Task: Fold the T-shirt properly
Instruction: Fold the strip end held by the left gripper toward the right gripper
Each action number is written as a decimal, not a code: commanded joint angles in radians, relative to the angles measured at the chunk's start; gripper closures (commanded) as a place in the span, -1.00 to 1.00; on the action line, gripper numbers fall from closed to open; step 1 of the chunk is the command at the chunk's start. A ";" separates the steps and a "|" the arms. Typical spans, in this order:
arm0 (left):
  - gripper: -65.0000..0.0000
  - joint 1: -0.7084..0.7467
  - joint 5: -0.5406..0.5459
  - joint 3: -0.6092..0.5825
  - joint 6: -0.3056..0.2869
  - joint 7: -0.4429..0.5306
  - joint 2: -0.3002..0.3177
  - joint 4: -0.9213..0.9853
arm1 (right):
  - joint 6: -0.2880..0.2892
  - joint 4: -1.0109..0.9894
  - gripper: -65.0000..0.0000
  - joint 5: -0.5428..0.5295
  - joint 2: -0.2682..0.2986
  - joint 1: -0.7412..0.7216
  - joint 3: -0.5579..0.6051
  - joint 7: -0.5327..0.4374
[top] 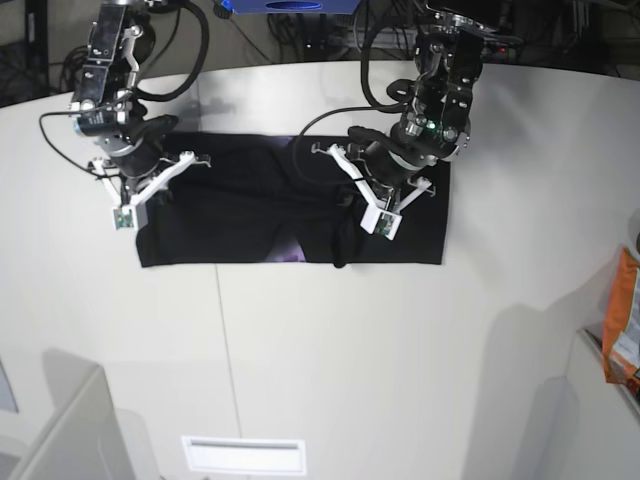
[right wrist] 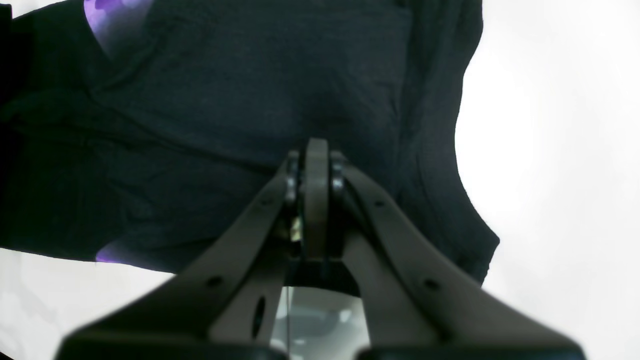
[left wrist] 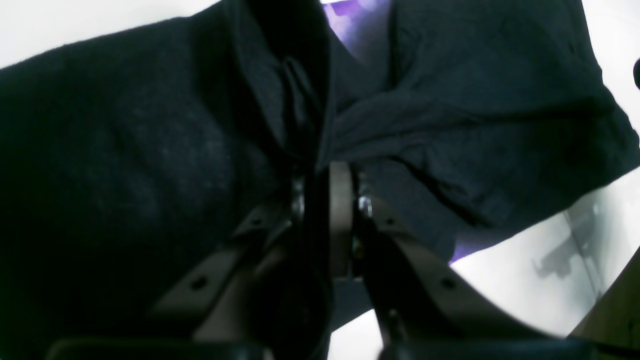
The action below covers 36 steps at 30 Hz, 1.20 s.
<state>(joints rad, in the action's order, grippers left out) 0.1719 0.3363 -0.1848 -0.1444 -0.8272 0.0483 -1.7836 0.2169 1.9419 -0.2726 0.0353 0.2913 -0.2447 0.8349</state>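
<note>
T-shirt [top: 250, 215] spread on white tabletop [top: 400, 350], soft, limp, light; best gripped at hems. Left pincer [left wrist: 320, 175] clamped on a cloth ridge mid-shirt; right pincer [right wrist: 312, 165] closed at shirt's edge, hold uncertain.

Both arms reach down from the far side. The left pincer [left wrist: 325, 200] is pinched on dark cloth; the right pincer [right wrist: 316, 165] is fully closed, tips together.
</note>
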 commanded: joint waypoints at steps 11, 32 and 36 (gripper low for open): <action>1.00 -0.042 0.010 -0.046 0.002 0.024 -0.017 0.000 | -0.004 0.018 1.00 -0.007 0.007 -0.008 -0.003 -0.021; 0.99 -0.038 0.019 -0.037 0.004 0.024 -0.017 0.000 | -0.004 0.018 1.00 -0.007 0.005 -0.010 -0.003 -0.021; 0.51 -0.042 0.019 -0.043 0.004 0.024 -0.018 0.000 | -0.004 0.018 1.00 -0.007 0.004 -0.010 -0.003 -0.021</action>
<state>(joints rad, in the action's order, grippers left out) 0.1413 0.3439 -0.2245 -0.1371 -0.8230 0.0364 -1.7664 0.2169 1.9419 -0.2726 0.0349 0.2913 -0.2447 0.8349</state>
